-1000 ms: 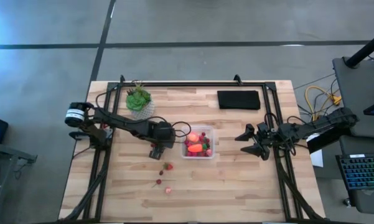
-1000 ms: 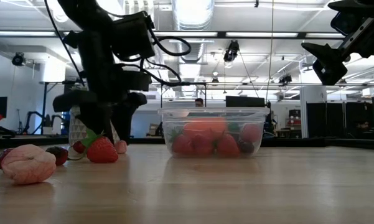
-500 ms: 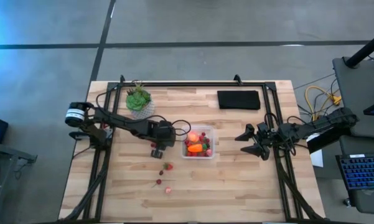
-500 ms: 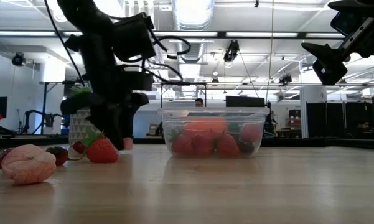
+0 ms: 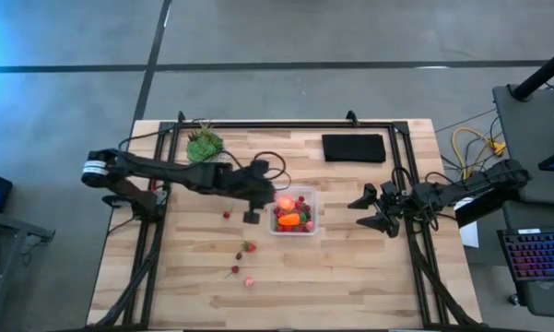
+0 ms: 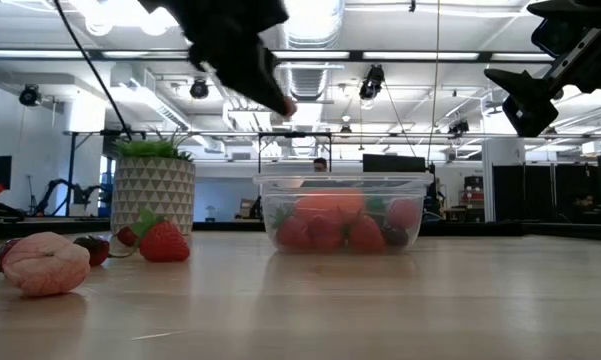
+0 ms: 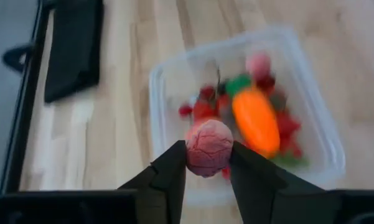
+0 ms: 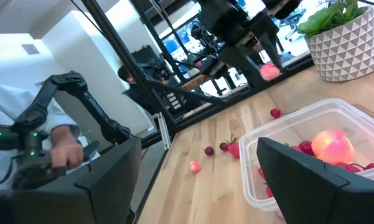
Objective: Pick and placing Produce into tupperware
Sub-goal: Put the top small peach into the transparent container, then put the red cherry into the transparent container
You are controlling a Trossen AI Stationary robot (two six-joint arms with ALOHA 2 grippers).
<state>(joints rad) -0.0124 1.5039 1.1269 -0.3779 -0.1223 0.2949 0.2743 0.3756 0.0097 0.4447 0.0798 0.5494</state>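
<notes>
High view: the left gripper (image 5: 275, 196) was positioned above the table at the 9 o'clock edge of the tupperware (image 5: 310, 197), its arm reaching in from the table's 9 o'clock side. The left wrist view showed its two fingers (image 7: 172, 173) clamped on a small pink, wrinkled berry-like piece (image 7: 208, 147), held clear of the surface directly over the container's near rim. In the low view the same pink piece (image 6: 288, 106) was seen well above the container's top edge, pinched at the tip of the raised gripper (image 6: 280, 100).

The tupperware sat near the table's centre, slightly toward 3 o'clock. It held the orange carrot-like piece (image 7: 256, 121), a pink-red round fruit (image 8: 331, 147) and several red berries (image 6: 322, 233).

Loose produce lay on the wood at about 7 o'clock from the container: a red strawberry (image 5: 248, 246), three further small pieces (image 5: 234, 270) toward 6 o'clock of it, and one small red piece (image 5: 226, 215) at 9 o'clock of the container. The low view showed a pale pink piece (image 6: 44, 262) and a strawberry (image 6: 164, 241) resting on the table, apart from each other.

The right gripper (image 5: 369, 209) hovered at 3 o'clock of the container, well apart from it, jaws spread wide with nothing between them.

A potted plant (image 5: 206, 148) stood toward 11 o'clock, and a black pad (image 5: 354, 148) toward 1 o'clock.
</notes>
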